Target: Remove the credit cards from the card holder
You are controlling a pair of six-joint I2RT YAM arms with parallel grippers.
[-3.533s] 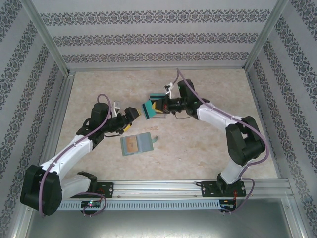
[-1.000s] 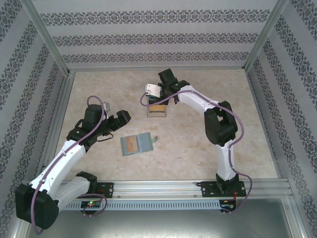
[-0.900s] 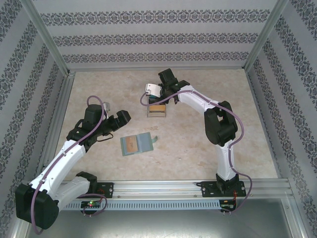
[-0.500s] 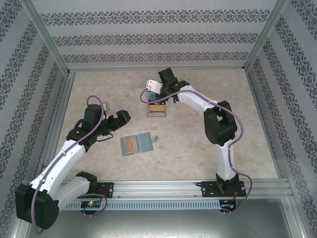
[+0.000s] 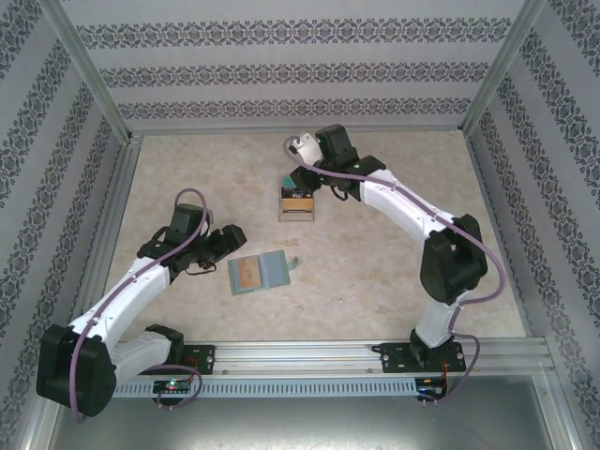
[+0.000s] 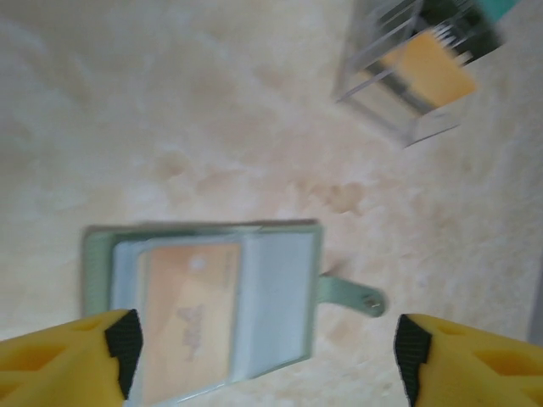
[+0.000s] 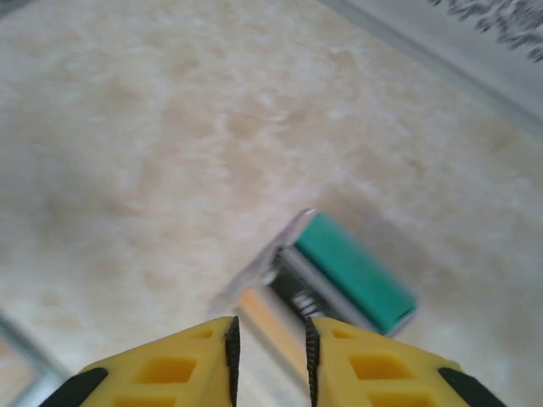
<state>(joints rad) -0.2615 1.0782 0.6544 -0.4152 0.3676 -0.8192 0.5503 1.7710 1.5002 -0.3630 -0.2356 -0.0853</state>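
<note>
Top: the holder (image 5: pixel 262 273) lies open on the near side of the stand (image 5: pixel 298 202), well apart from it, with an orange card (image 5: pixel 247 274) in its left pocket

Left wrist: the left claw (image 6: pixel 267 365) is spread wide and empty over the holder, whose tab (image 6: pixel 352 297) is plain here, the stand blurred beyond

Right wrist: the right claw (image 7: pixel 270 339), nearly pressed together with nothing in its narrow gap, points at the stand, where a teal card (image 7: pixel 355 273) leans against a black card (image 7: pixel 297 292)
</note>
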